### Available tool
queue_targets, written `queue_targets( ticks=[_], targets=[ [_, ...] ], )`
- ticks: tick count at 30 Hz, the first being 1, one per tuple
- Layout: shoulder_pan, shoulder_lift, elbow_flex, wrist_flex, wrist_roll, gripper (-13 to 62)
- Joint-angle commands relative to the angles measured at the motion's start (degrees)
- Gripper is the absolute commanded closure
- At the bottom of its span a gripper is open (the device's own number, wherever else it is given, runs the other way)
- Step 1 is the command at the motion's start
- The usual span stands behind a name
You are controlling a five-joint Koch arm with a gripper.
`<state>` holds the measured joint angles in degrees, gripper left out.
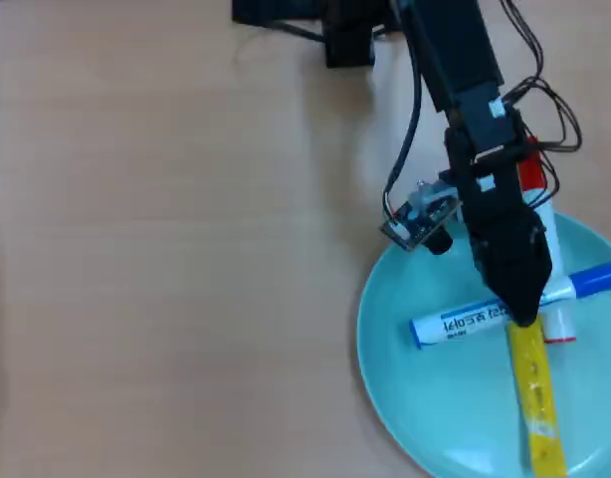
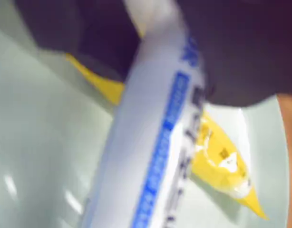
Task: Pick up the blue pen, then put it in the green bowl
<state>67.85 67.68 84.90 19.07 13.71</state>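
The green bowl [image 1: 425, 398] sits at the lower right of the overhead view. The blue pen [image 1: 460, 322] lies across it, its blue cap pointing to the right rim. My gripper [image 1: 524, 304] is down over the pen's middle. In the wrist view the pen [image 2: 155, 156] runs between my two dark fingers [image 2: 241, 57], which press against both its sides, so the gripper is shut on it. The pen crosses over a flat yellow stick [image 1: 539, 398] that also lies in the bowl [image 2: 36, 142].
A white marker with a red cap [image 1: 530, 177] lies partly under my arm, reaching over the bowl's far rim. The arm's base [image 1: 335, 30] is at the top. Bare wooden table [image 1: 136, 249] spreads to the left.
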Motion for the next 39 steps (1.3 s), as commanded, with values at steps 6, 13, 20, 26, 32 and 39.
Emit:
queue_targets(
  ticks=[6,13,20,26,32,39],
  targets=[
    [0.1,0.8,-6.5,-7.3,3.3,49.7],
    [-0.5,-3.5,-11.9,-4.8,4.4,27.9],
    [0.1,-5.6,-13.2,0.4,4.0,26.8],
    [0.1,-5.1,-13.0,3.3,4.1,27.6],
    [-0.3,-3.6,-13.4,4.9,4.3,27.6],
    [-0.3,4.3,-14.2,12.2,4.0,35.6]
  ],
)
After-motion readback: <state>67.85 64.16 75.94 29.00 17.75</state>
